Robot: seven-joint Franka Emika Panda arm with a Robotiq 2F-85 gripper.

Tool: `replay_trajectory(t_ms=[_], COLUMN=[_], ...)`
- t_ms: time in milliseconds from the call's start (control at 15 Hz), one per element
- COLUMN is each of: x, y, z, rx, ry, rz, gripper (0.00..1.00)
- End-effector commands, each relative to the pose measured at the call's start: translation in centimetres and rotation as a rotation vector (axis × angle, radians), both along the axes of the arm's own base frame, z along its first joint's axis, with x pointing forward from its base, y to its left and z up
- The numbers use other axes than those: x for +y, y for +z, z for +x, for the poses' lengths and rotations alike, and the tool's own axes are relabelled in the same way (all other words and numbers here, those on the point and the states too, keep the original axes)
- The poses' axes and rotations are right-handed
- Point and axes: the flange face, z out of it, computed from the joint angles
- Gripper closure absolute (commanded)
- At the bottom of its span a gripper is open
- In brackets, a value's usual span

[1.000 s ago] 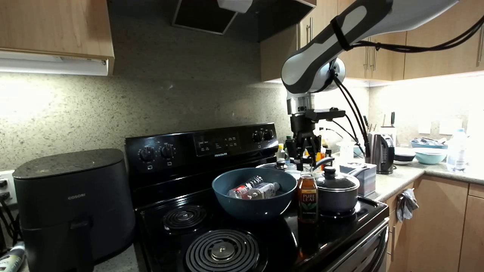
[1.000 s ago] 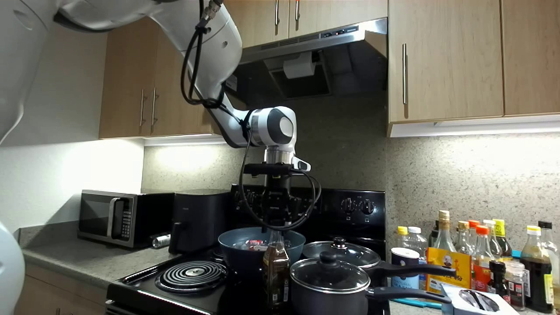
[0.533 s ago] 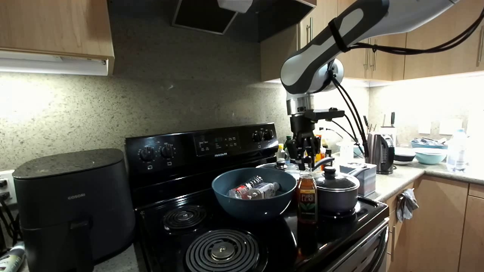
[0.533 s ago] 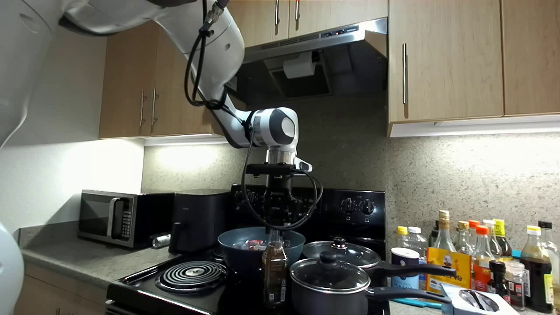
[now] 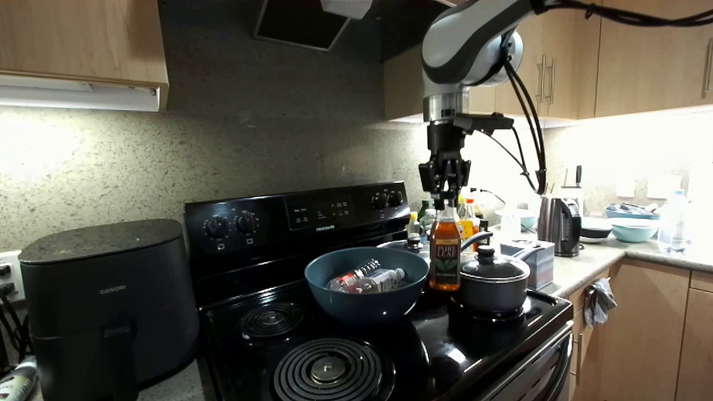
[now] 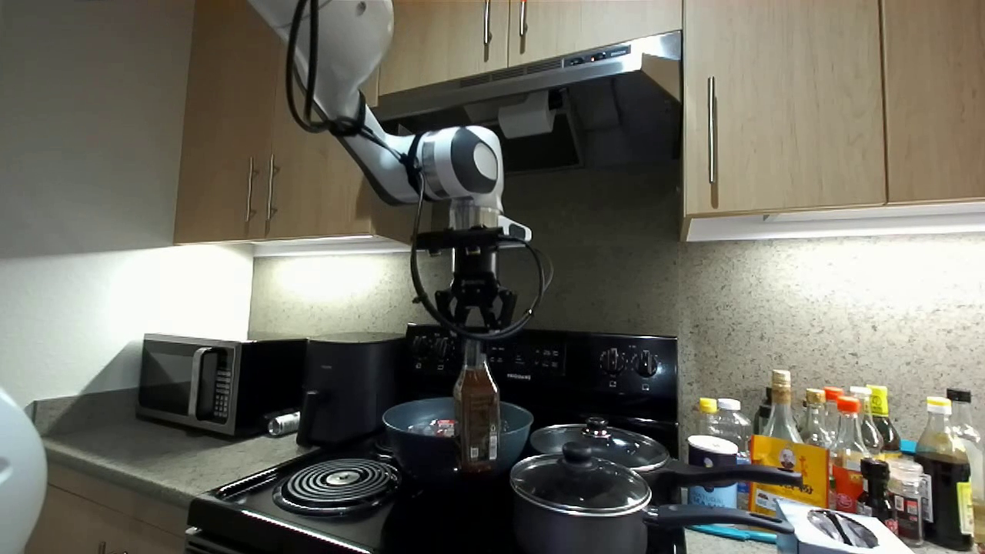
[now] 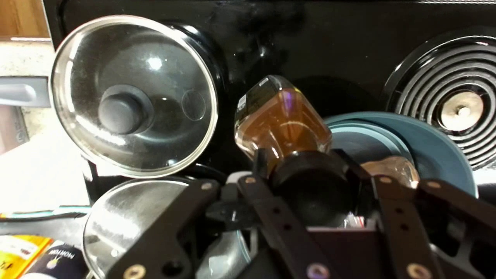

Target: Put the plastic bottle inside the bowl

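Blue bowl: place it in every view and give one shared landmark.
In an exterior view: blue bowl lower middle, left of the amber bottle.
In an exterior view: blue bowl lower middle, partly behind the amber bottle.
Wrist view: blue bowl at right, partly hidden by the claw.
Shared landmark: amber bottle in the claw.

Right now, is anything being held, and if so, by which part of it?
The plastic bottle is held, nearly upright, by its narrow top end between the jaws.

In an exterior view, amber on the bottle [image 5: 445,250] right of centre, green leaf pattern on its dark label [image 5: 445,264]; teal-blue on the bowl [image 5: 365,307], lower centre; plain black on the gripper [image 5: 444,200]; dark speckle on the beige wall [image 5: 234,159], left.
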Motion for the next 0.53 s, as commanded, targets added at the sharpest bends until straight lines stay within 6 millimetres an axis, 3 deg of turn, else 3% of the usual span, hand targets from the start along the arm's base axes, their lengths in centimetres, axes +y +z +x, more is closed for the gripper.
replay_trajectory(t_ms=[0, 267, 467], x=[1.2, 2.9, 5.0], y=[6.1, 10.0, 10.8], z=[-3.7, -5.1, -3.0], rx=[-0.075, -0.178, -0.283], ry=[0.000, 0.058, 0.081], rz=[-0.050, -0.062, -0.043], gripper=[0.81, 0.81, 0.81])
